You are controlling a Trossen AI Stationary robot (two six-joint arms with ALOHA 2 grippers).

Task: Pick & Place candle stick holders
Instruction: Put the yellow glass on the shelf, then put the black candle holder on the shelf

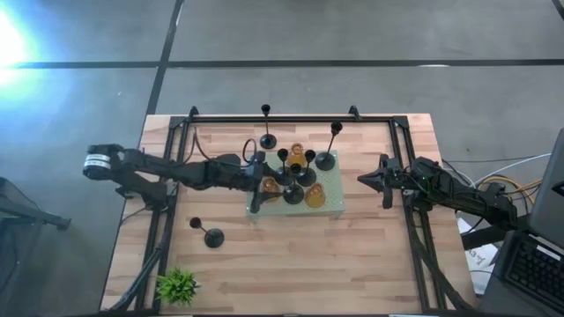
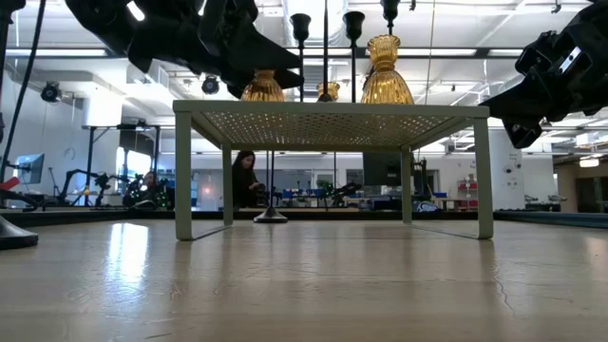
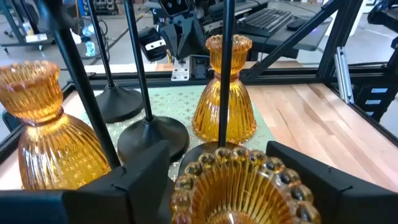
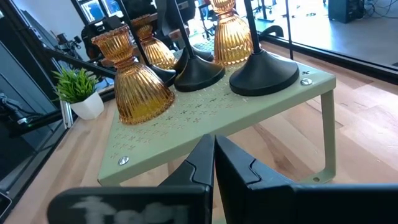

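A pale green perforated stand [image 1: 332, 208] at the table's middle carries several candle stick holders. These are black ones with domed bases and thin stems [image 1: 325, 161] and ribbed amber glass ones [image 1: 315, 195]. My left gripper [image 3: 239, 174] is level over the stand's left end, with its fingers on either side of an amber holder's beaded top rim [image 3: 242, 183]. That holder [image 1: 270, 187] stands upright on the stand. One black holder [image 1: 212, 237] stands by its base on the bare table, near left. My right gripper [image 4: 213, 146] hovers shut to the right of the stand. My left gripper comes in level from the table's left, and its two fingers [image 3: 134, 180] flank the upper part of the amber holder [image 3: 186, 186]. I cannot tell whether either finger touches the glass. The holder stands upright on the stand.
A small green plant [image 1: 178, 284] sits at the near left corner. A black frame [image 1: 264, 117] runs along the far side of the table and down both sides. Black stems [image 3: 140, 68] rise close in front of my left gripper. Bare wood lies near the front edge.
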